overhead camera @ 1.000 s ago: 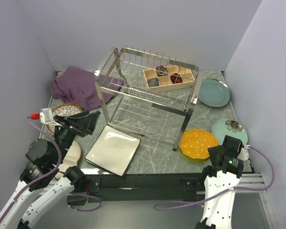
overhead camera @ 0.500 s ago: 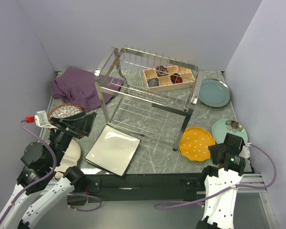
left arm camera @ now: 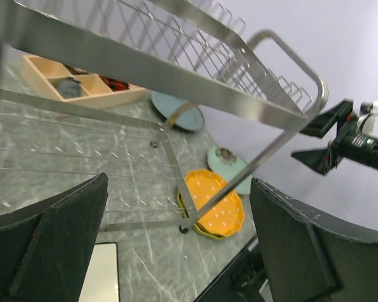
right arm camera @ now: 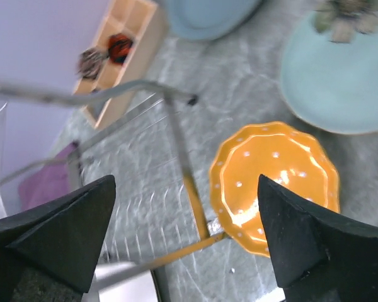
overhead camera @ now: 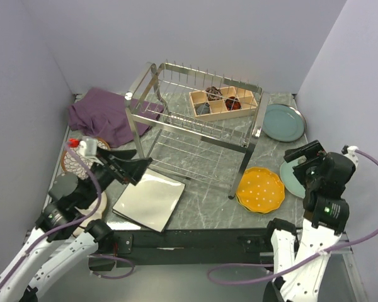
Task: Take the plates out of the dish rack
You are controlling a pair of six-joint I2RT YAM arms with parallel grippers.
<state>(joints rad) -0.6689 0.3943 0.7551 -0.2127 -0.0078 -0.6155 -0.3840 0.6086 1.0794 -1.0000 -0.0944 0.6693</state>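
The dish rack (overhead camera: 195,110) stands on its tall legs in the middle of the grey table (overhead camera: 205,189), and every plate in view lies flat on the table around it.

At the far left, the brown-rimmed patterned plate (overhead camera: 72,157) is partly hidden by the left arm. Behind it lies a crumpled purple cloth (overhead camera: 104,116). Nearer the front edge, a cream round plate (overhead camera: 98,204) shows under the same arm. The left gripper (overhead camera: 135,162) hovers over the far corner of the cream square plate (overhead camera: 150,200). Its two fingers (left arm camera: 50,245) are spread wide and hold nothing. In the left wrist view they frame the rack's lower rail and front leg.

On the table behind the rack, toward its right end, sits a wooden box (overhead camera: 222,102) with compartments. Small dark and red things are in some of them.

To the right of the rack's front leg lies the orange plate (overhead camera: 260,189) with white dots, and a yellow-green rim shows under it. Behind it, near the right wall, is the teal-grey plate (overhead camera: 283,122). The mint plate (overhead camera: 291,176) with a flower is partly covered by the right arm. The right gripper (overhead camera: 300,158) hangs above this plate, released and empty, its fingers (right arm camera: 57,233) far apart.
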